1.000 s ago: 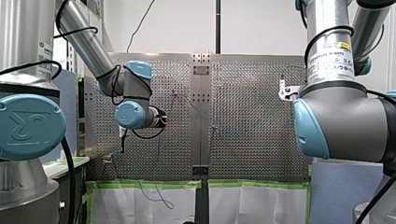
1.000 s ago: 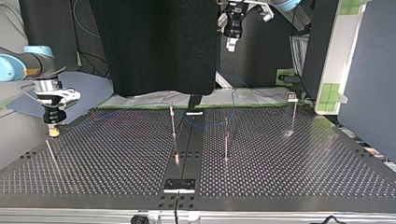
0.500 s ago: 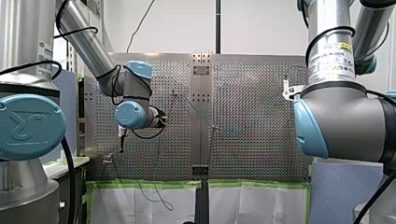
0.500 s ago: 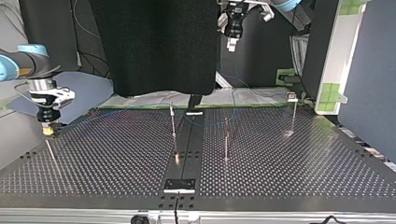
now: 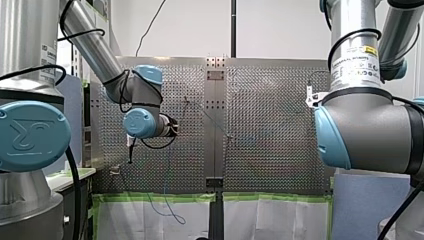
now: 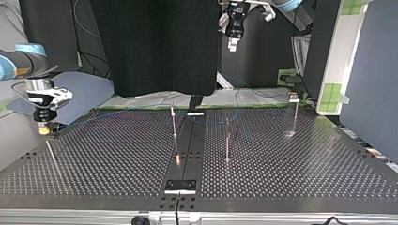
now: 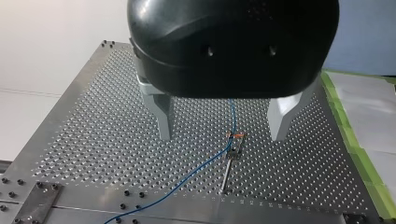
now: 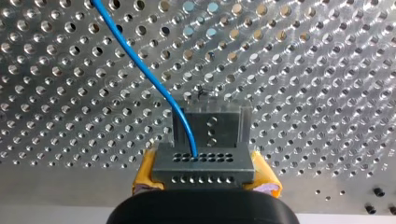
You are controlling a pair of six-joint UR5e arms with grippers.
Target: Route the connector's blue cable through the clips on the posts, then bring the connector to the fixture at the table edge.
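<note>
Grips the connector (image 8: 203,161) between my right gripper's (image 8: 204,176) yellow pads (image 8: 145,171), just short of the fixture (image 8: 210,126), blue cable (image 8: 140,60) trailing away: seen only from the right wrist view. Holds my left gripper (image 7: 222,135) spread wide, clipped post (image 7: 226,172) ahead. Works at the table's (image 6: 117,159) side edge in the top view, bare holes beyond.

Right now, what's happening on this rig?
My right gripper is shut on the connector with its yellow pads, at the fixture by the edge of the table at the top view's left; I can't tell whether it is seated. The blue cable trails from the connector across the table. My left gripper hangs open and empty, high above a post whose clip the cable appears to pass through.
</note>
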